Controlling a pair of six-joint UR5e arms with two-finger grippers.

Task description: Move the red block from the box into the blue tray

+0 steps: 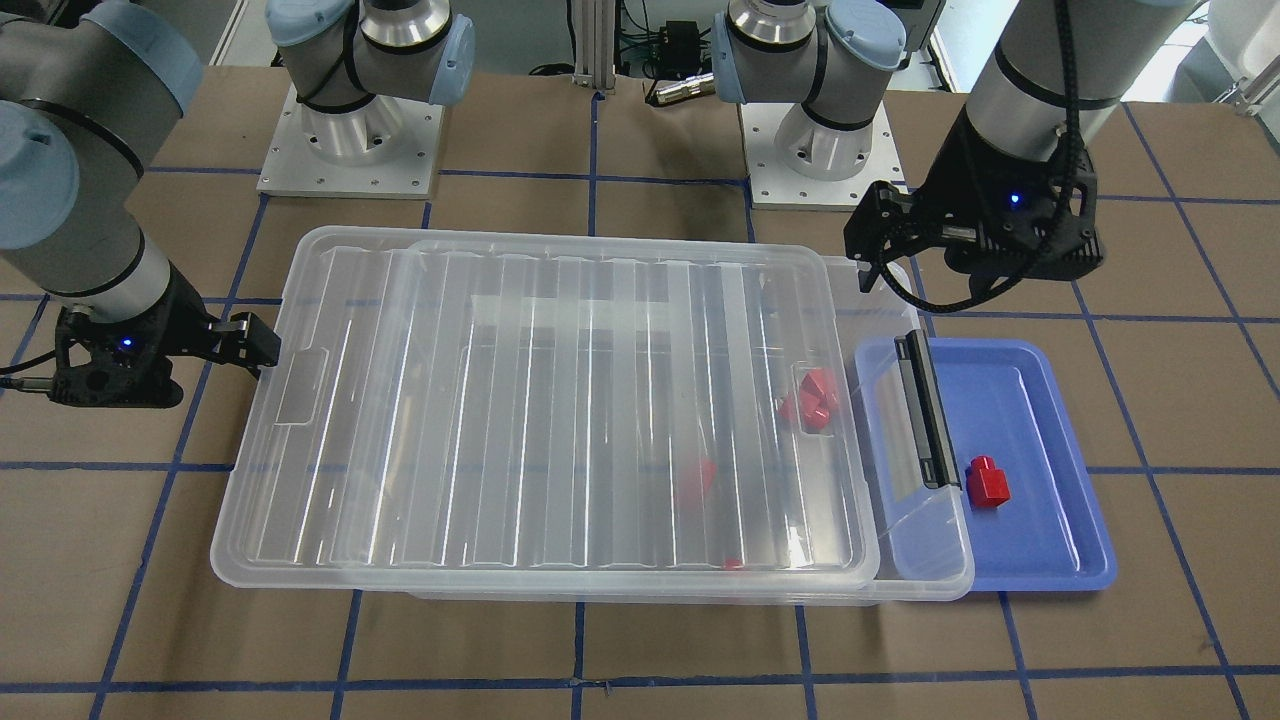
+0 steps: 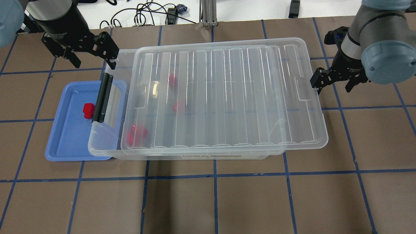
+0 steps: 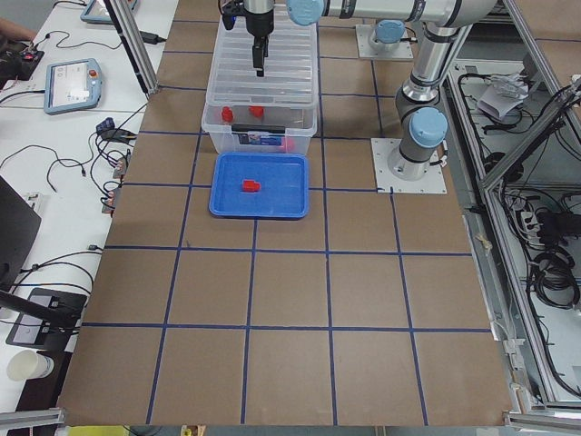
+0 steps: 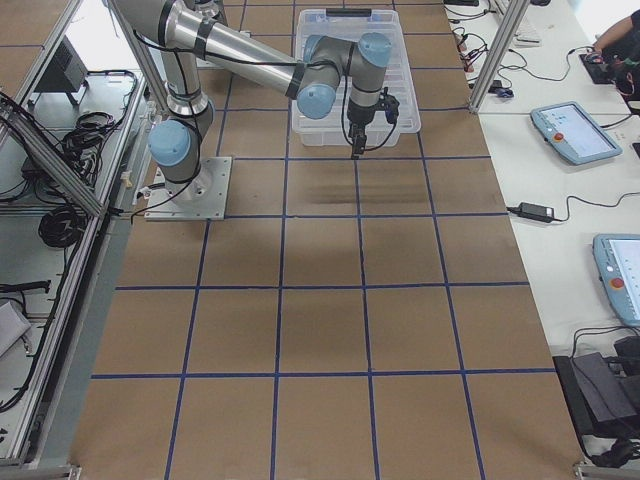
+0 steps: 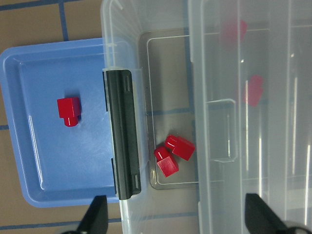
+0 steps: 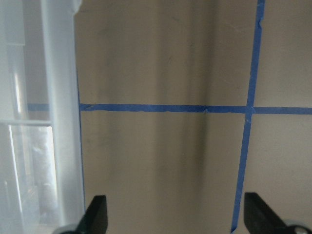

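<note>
The box (image 2: 224, 97) is a clear bin whose ribbed lid (image 1: 560, 400) is slid toward my right arm, so the black latch (image 5: 124, 134) end is uncovered. One red block (image 2: 88, 110) lies in the blue tray (image 2: 65, 143), close to the latch; it also shows in the left wrist view (image 5: 68, 110). Two more red blocks (image 5: 173, 153) lie in the uncovered end of the box, and others show dimly under the lid. My left gripper (image 2: 94, 61) hangs open and empty above the latch end. My right gripper (image 2: 334, 83) is open and empty beside the box's other short end.
The latch end of the box overlaps the blue tray's rim (image 1: 1040, 560). The two arm bases (image 1: 350, 150) (image 1: 820, 150) stand behind the box. The table is brown paper with a blue tape grid (image 6: 165, 108).
</note>
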